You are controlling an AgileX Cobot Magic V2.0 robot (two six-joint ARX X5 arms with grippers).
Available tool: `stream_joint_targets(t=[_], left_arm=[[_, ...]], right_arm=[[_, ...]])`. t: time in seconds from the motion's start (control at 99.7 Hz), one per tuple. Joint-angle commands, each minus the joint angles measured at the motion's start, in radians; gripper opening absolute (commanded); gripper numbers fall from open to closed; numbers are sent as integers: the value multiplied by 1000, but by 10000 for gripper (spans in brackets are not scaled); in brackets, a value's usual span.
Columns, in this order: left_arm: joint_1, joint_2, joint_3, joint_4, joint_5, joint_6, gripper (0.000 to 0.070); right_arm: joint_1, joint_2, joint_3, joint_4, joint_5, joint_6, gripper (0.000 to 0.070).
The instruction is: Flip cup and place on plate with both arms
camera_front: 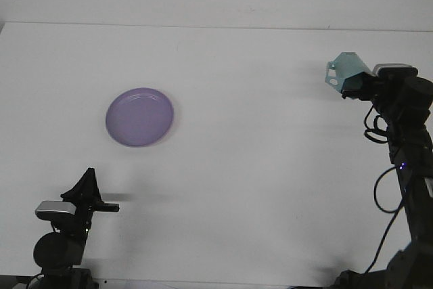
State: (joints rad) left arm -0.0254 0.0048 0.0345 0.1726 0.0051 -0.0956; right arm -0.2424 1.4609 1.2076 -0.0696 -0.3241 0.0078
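A purple plate (139,117) lies flat on the white table, left of centre. At the right, my right gripper (352,84) is shut on a pale teal cup (345,69), which it holds tilted in the air above the table; the cup's handle (331,76) points left. My left gripper (85,186) rests low at the front left, below the plate and well apart from it, its dark fingers close together with nothing in them.
The white table (243,153) runs from the back wall to the front edge. The right arm's body and cables (399,167) stand along the right edge.
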Motion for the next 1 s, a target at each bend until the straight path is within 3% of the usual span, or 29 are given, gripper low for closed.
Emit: stream_joint_targets(t=[0.0,0.261,0.461,0.672,0.993], left_arm=[[2,0,-13,14,-1,-4,12],[2,0,-13,14,-1,-31,12],[2,0,-13,14,-1,-31,12],[2,0,-13,13,-1,-53,12],[2,0,-13,12,-1,-53,12]], right_arm=[[33,-67,20,-124,12,56,4],[224,-212,69,-605,20,61,4],[417,-176,121,-885,105,48,4],[624,-86,130,-1000,176,40,4],[765,89,136,-1080,193,20,4]])
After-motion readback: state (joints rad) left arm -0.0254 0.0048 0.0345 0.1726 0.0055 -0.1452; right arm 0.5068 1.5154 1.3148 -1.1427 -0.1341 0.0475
